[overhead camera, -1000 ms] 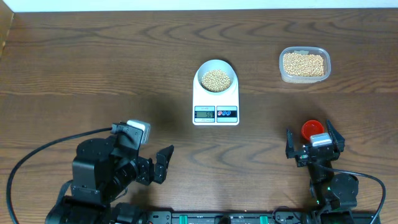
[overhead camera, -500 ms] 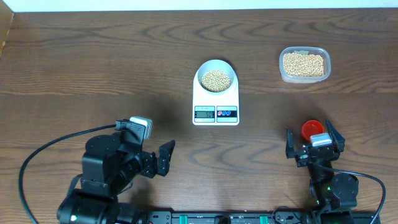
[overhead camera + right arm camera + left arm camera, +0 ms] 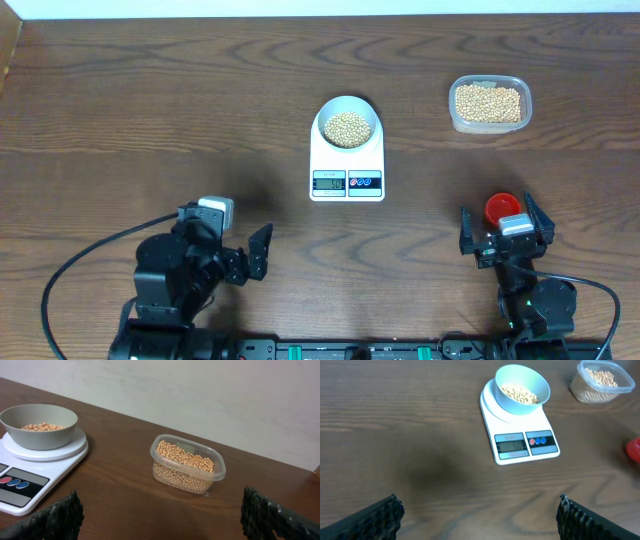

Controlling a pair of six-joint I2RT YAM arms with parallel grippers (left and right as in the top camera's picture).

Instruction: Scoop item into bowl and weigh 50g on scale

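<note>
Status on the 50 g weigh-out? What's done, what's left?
Done, it seems: beans lie in the bowl, which stands on the scale. In hand: nothing; left fingers and right fingers are open, empty, well short of the scale. Left: checking the weight; the display shows digits too small to read. The tub holds more beans if needed.

Left claw (image 3: 477, 517) and right claw (image 3: 161, 512) both stand wide open.

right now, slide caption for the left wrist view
Bowl of beans on the white scale, seen past the open left gripper.
</note>
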